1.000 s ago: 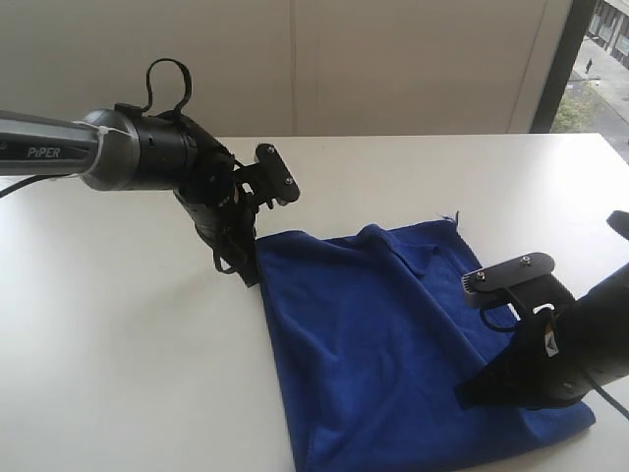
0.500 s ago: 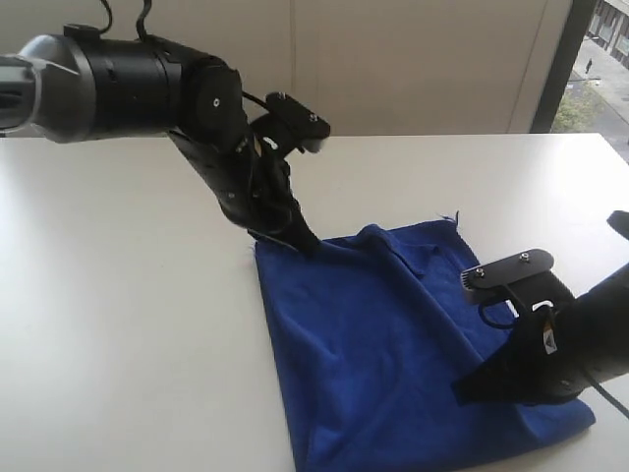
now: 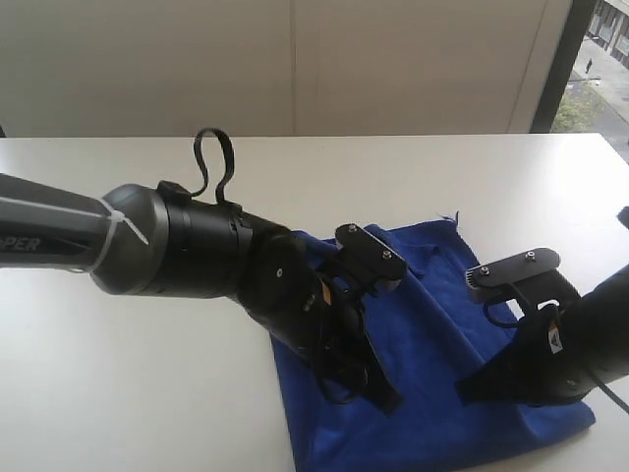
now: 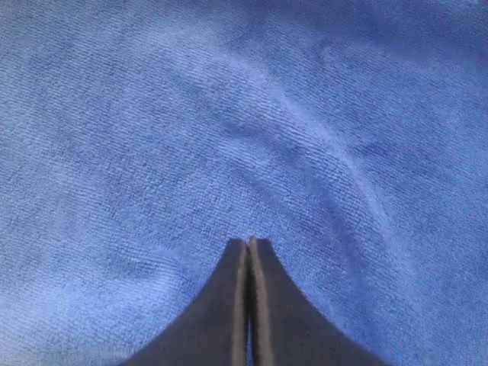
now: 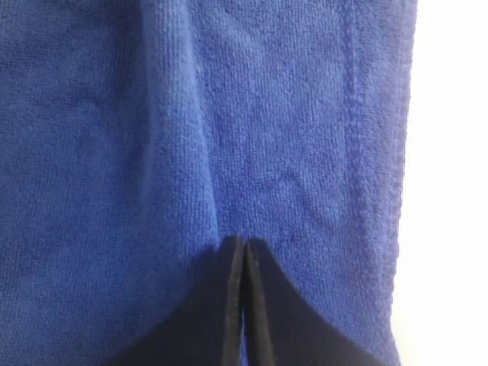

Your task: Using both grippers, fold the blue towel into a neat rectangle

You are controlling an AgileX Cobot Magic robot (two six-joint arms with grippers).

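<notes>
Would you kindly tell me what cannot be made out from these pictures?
- Exterior view: the left arm covers much of the blue towel's left side, and the frame's bottom edge cuts off its near hem.
- Left wrist view: whether the left gripper touches the cloth is hidden by its own shut tips.
- Right wrist view: the same holds for the right gripper.

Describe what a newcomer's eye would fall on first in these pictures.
The deep blue towel stands out first, lying rumpled on the white table. Next comes the bulky black left gripper, reaching across the towel's middle with jaws shut, tip down at the cloth. The right gripper, also shut, points down at the towel near one hem.
</notes>
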